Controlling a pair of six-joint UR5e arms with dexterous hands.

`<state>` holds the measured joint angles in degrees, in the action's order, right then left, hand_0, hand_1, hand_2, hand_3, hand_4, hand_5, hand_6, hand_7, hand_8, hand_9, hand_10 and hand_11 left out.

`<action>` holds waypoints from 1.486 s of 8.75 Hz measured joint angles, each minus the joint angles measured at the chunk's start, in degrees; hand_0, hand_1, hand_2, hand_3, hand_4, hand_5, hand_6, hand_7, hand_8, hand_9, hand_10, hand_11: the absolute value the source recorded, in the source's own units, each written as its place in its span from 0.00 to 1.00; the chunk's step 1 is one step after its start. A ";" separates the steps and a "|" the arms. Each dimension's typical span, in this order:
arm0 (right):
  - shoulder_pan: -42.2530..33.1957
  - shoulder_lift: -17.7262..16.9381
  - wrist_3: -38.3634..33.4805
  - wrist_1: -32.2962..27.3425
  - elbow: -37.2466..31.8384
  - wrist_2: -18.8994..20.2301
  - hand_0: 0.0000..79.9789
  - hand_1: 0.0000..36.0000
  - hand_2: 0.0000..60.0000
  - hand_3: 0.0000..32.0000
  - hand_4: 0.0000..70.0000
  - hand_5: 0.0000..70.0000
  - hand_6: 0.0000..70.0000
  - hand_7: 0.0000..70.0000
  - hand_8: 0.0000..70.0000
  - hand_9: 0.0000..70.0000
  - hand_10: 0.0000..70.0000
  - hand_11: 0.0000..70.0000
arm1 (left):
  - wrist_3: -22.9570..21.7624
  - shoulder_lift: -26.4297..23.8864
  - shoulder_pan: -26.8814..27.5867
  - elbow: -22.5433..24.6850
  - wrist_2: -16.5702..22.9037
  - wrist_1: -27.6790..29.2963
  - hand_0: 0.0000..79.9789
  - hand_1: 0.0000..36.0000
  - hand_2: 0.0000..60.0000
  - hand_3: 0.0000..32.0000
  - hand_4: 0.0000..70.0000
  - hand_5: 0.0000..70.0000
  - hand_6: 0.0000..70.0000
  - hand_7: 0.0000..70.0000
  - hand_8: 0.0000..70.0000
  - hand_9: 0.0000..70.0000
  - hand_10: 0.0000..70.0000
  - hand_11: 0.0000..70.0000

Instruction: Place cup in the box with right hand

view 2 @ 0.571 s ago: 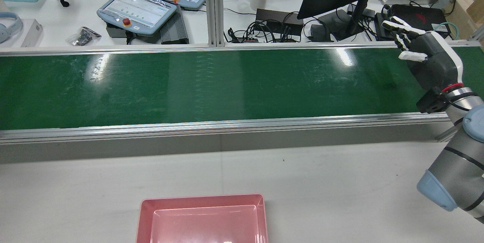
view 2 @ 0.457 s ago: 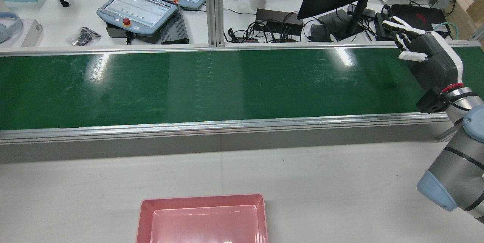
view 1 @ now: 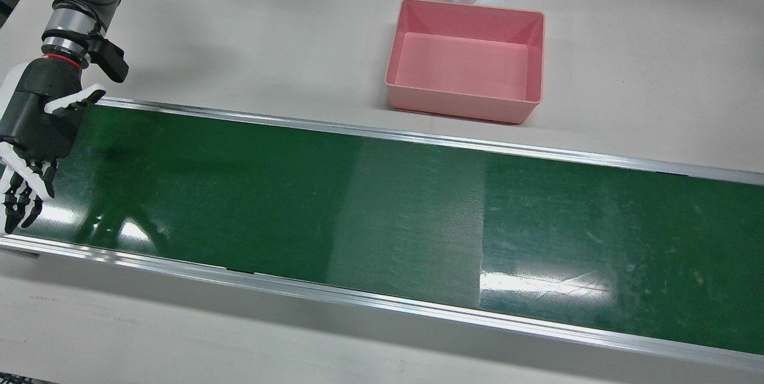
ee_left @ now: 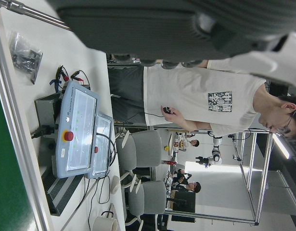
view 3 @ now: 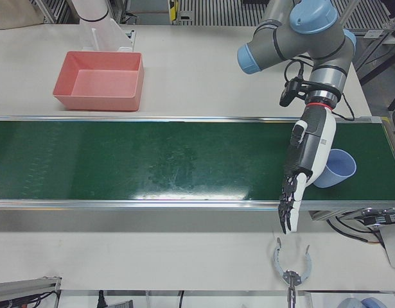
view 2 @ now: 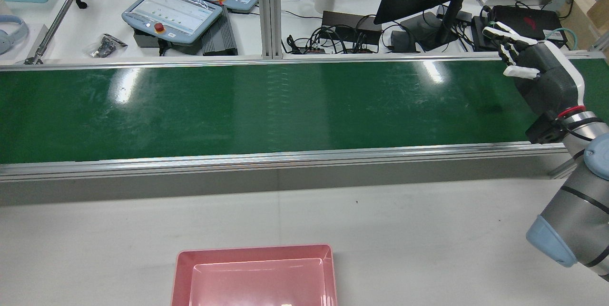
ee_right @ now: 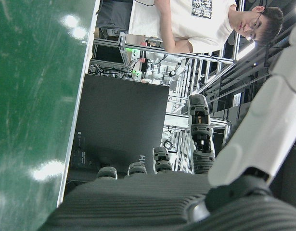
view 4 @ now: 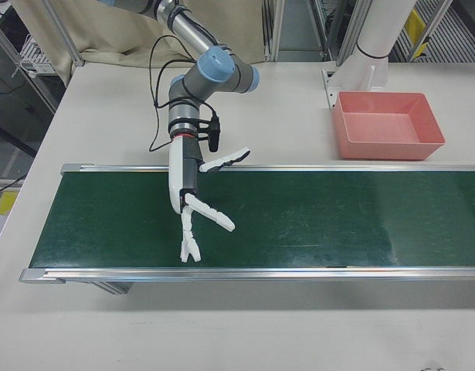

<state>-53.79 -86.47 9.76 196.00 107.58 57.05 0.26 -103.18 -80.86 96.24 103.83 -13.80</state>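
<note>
Over green belt (view 2: 266, 106), right robot hand (view 2: 540, 70) outstretched, splayed.

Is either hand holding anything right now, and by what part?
Nothing is held. The right hand hangs open over the belt. The left hand is open with straight fingers, and the blue cup sits ungrasped beside it.

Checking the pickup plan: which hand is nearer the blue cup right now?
Left. The left hand hangs right beside the blue cup at its end of the belt; the right hand hovers over the opposite end.
</note>
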 measured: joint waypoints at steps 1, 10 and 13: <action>0.00 -0.02 0.00 0.00 0.00 -0.01 0.63 0.00 0.00 0.20 0.36 0.03 0.03 0.21 0.01 0.04 0.00 0.00 | 0.00 0.00 0.00 0.00 0.01 0.00 0.00 0.00 0.00 0.00 0.00 0.00 0.00 0.00 0.00 0.00 0.00 0.00; 0.00 -0.10 0.00 0.00 0.08 -0.01 0.63 0.01 0.00 0.19 0.35 0.03 0.02 0.18 0.01 0.02 0.00 0.00 | 0.00 0.00 0.00 0.00 0.00 0.00 0.00 0.00 0.00 0.00 0.00 0.00 0.00 0.00 0.00 0.00 0.00 0.00; 0.06 -0.03 0.00 -0.03 0.06 -0.06 0.62 0.00 0.00 0.16 0.31 0.04 0.02 0.12 0.00 0.00 0.00 0.01 | 0.00 0.00 0.00 0.00 0.02 0.00 0.00 0.00 0.00 0.00 0.00 0.00 0.00 0.00 0.00 0.00 0.00 0.00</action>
<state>-53.73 -86.50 9.75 195.97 107.64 56.99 0.26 -103.18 -80.86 96.24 103.85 -13.80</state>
